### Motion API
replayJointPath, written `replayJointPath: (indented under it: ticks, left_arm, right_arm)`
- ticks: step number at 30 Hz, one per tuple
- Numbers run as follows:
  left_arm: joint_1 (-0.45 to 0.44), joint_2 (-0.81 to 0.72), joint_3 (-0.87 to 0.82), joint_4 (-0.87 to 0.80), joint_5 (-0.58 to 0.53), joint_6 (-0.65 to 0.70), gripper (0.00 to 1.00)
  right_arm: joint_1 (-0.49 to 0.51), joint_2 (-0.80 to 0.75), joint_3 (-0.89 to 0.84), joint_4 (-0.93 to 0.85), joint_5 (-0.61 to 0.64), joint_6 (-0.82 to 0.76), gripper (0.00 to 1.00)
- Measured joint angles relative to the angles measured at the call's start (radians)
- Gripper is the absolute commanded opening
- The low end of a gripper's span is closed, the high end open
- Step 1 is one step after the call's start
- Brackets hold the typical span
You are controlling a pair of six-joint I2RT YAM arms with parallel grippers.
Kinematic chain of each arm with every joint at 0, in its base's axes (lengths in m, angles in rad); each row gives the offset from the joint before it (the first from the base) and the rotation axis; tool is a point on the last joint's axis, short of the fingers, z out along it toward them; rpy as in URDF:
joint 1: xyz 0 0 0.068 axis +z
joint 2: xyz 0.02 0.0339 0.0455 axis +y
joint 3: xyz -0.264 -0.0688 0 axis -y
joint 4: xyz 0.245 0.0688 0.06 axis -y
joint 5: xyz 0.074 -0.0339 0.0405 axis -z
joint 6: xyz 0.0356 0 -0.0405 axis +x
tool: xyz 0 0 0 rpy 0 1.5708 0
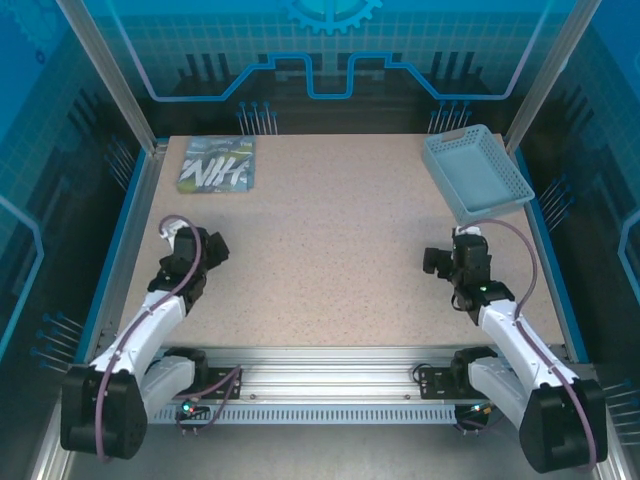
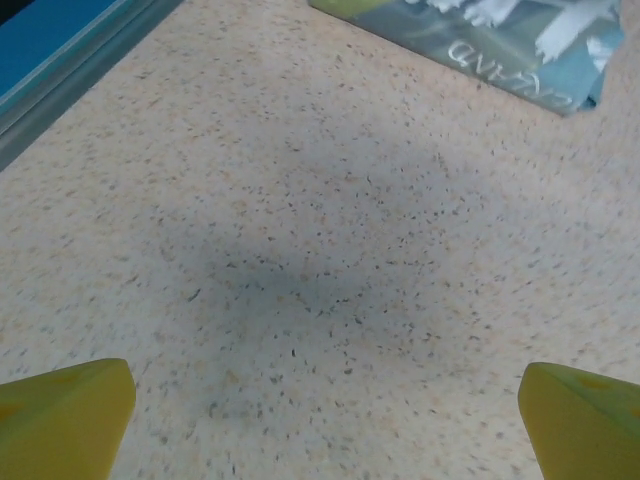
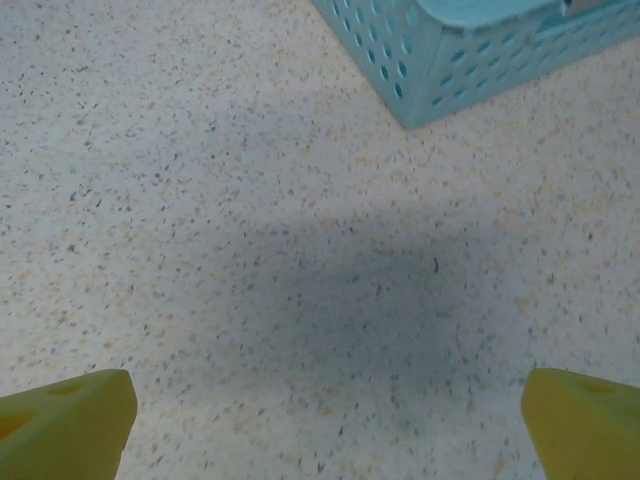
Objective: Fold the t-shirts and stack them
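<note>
A folded pale blue t-shirt (image 1: 217, 164) with white lettering lies at the far left corner of the table; its near edge shows at the top of the left wrist view (image 2: 500, 40). My left gripper (image 1: 207, 250) hovers over bare table at the left, well short of the shirt, open with nothing between its yellow fingertips (image 2: 60, 415). My right gripper (image 1: 447, 258) hangs over bare table at the right, open and empty, its yellow fingertips (image 3: 585, 420) wide apart.
A light blue mesh basket (image 1: 476, 174) stands at the far right corner, its near corner in the right wrist view (image 3: 440, 50). A blue rail (image 2: 60, 60) borders the table's left edge. Speckled tabletop (image 1: 330, 250) spreads between the arms.
</note>
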Motion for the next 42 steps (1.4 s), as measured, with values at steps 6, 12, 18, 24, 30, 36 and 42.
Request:
replayJointPath:
  ticks: [6,12,18,24,30,36,42]
  left_arm:
    - [0.016,0.184,-0.117,0.369,0.048,0.156,0.99]
    - [0.033,0.332,-0.077,0.569,0.126,0.191,0.99]
    - [0.049,0.416,-0.045,0.750,0.215,0.263,0.99]
    - [0.085,0.530,-0.159,1.018,0.267,0.272,0.99]
    - [0.081,0.540,-0.185,1.111,0.263,0.272,0.99]
    - [0.071,0.540,-0.185,1.125,0.242,0.277,0.99]
    - [0.064,0.540,-0.161,1.107,0.231,0.292,0.99]
  right_arm:
    - [0.000,0.094,-0.085,0.238,0.032,-0.079,1.00]
    - [0.001,0.232,-0.076,0.368,0.027,-0.136,1.00]
    - [0.001,0.264,-0.076,0.537,0.003,-0.154,1.00]
    - [0.001,0.371,-0.071,0.669,-0.018,-0.166,1.00]
    - [0.000,0.435,-0.029,0.717,-0.031,-0.197,1.00]
    - [0.000,0.544,-0.011,0.808,-0.051,-0.214,1.00]
    - [-0.012,0.565,-0.031,0.914,-0.074,-0.217,1.00]
